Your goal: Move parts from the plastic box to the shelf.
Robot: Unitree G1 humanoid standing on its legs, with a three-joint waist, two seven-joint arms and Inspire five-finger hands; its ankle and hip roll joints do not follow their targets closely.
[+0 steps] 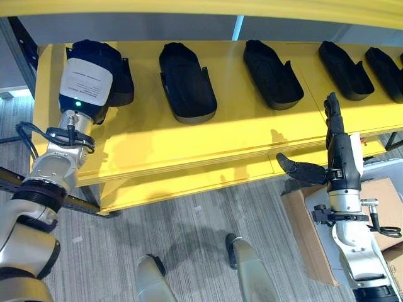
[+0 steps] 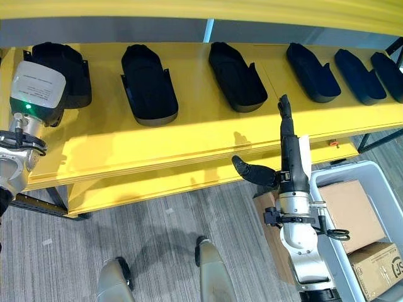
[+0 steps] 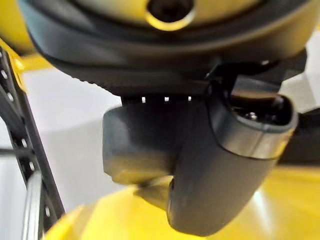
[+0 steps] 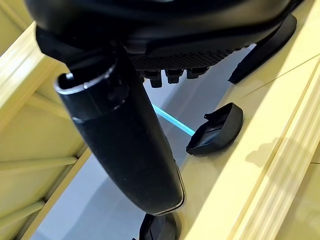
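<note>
Right hand (image 2: 286,151) is standing edge-on at the shelf (image 2: 189,138) front, fingers straight and together pointing toward 12 o'clock, thumb (image 2: 255,171) splayed out toward 9 o'clock. Holding nothing; wide and flat. The right wrist view is showing bare shelf past the fingers, with parts lying ahead. Judgement: an empty flat hand at the lip reads as a hand free of a set-down, or lining up to nudge a part.

Left hand (image 1: 94,69) is lying over the leftmost part (image 1: 119,75) at about 10 o'clock on the shelf. Its fingers are hidden under the hand's back, so I cannot tell whether it is gripping or only resting there. Judgement: it is probably placing or squaring that part in the row.

Parts are sitting in 1 row along the back of the shelf, closer together at the right end and all angled alike: second part (image 1: 187,82), third part (image 1: 272,73), fourth part (image 1: 345,69), fifth part (image 1: 384,72). The uneven spacing suggests no deliberate slots.

Plastic box (image 2: 371,189), grey, is sitting on the floor at 4 o'clock, just beside the right arm, within easy reach for the next pickup. Cardboard cartons (image 2: 349,207) are lying inside it; no loose part is visible there.
</note>
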